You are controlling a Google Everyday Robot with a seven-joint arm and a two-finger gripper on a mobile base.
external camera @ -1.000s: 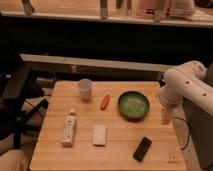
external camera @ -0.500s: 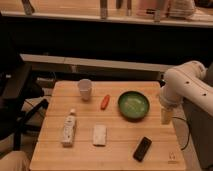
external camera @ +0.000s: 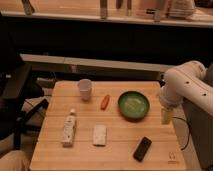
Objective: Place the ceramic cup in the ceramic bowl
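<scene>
- gripper [external camera: 166, 115] is hanging just to the right of the ceramic bowl [external camera: 133, 105], about at the edge of the table [external camera: 120, 156], claw spread wide and carrying nothing
- ceramic cup [external camera: 85, 89] is standing upright well to the left of the bowl and a bit further back, so the arm [external camera: 187, 82] is going to be reaching right across the bowl, and a low pass is risking a clip on the rim
- orange carrot-looking thing [external camera: 104, 101] is lying between the bowl and the cup, so a sloppy approach is probably shoving it into the cup
- cup is tapering toward its base, so I'm guessing an off-centre pinch is tipping it over
- letting go from high above the bowl is asking for a chip or a bounce-out
</scene>
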